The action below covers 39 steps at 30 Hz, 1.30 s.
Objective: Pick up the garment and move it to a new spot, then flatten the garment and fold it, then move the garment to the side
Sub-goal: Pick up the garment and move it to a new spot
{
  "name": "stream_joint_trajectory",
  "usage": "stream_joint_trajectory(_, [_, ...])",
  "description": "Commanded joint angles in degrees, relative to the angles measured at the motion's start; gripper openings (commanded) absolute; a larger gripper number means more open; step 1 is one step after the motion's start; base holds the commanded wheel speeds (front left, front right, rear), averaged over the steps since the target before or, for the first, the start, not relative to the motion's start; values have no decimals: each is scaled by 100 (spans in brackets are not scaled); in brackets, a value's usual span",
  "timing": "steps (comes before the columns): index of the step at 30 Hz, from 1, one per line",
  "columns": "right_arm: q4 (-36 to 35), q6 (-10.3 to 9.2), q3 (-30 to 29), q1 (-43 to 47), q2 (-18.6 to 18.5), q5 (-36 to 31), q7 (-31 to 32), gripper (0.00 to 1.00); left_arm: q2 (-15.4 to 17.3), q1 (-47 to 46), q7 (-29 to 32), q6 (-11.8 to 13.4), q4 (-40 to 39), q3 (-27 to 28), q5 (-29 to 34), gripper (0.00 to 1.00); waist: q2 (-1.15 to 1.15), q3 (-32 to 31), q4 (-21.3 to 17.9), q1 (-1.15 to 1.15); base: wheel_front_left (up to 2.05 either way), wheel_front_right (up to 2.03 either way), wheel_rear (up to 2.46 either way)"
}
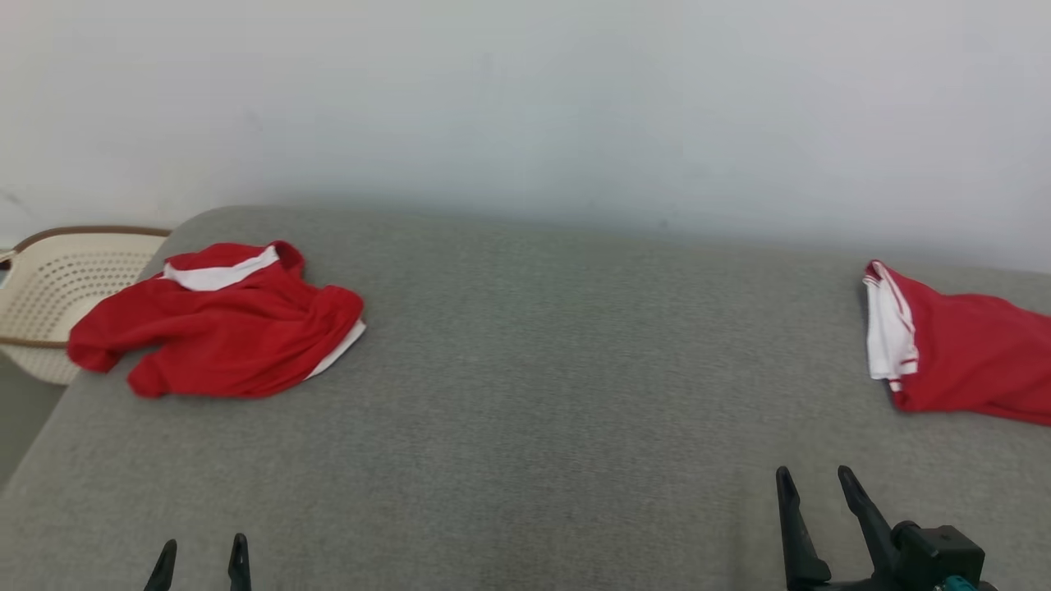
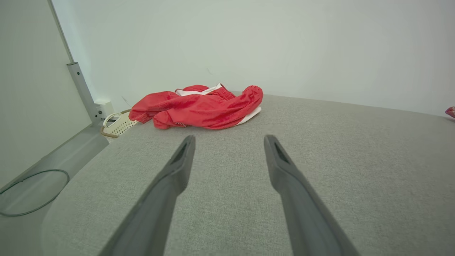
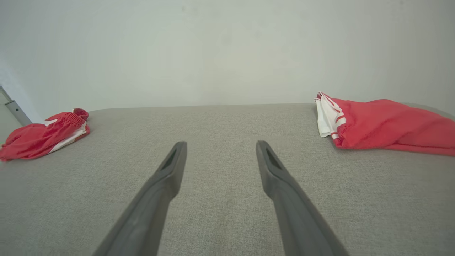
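Grey fabric surface (image 1: 525, 369) is spreading wide across the head view, w/ a plain white wall (image 1: 525, 98) rising behind it. Toward the far left corner a crumpled red garment (image 1: 222, 328) is lying in a heap, white trim showing at its top & along its right edge. Its left end is reaching the surface's left edge. Just past that edge a beige perforated basket (image 1: 49, 287) is sitting lower down, partly hidden by the cloth. At the far right a second red garment (image 1: 961, 353) is lying flatter, its white striped end facing the middle, the rest running out of frame. The two pieces are lying well apart. The left gripper (image 1: 205, 542) is hovering at the near left, fingers spread & gripping nothing, pointing toward the crumpled heap but well short of it. The right gripper (image 1: 814, 472) is hovering at the near right, fingers likewise parted w/ nothing btwn them, apart from the second garment.
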Motion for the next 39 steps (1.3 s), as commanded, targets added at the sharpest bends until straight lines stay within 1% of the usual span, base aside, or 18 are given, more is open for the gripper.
stream_joint_trajectory(1, [19,-7,17,65,8,41,-25,100,52,101,30,20,-14,16,-7,100,-1,-27,353,0,0,0,0])
stream_joint_trajectory(9, [120,-6,64,88,8,133,-107,100,144,169,136,71,-110,43,0,100,-1,-76,1036,0,0,0,0])
stream_joint_trajectory(18, [232,-7,177,-9,5,180,-204,100,195,239,186,153,-217,110,-25,100,-1,-105,1523,0,0,0,0])
stream_joint_trajectory(26, [314,-6,274,-42,6,240,-228,100,269,275,172,231,-272,169,-12,100,-1,-153,1724,0,0,0,0])
stream_joint_trajectory(35, [362,-7,334,-100,5,230,-202,100,296,369,126,341,-330,272,-60,100,-1,-150,1734,0,0,0,0])
stream_joint_trajectory(39, [355,-7,353,-114,6,236,-195,100,311,359,137,351,-352,273,-70,100,-1,-159,1721,0,0,0,0])
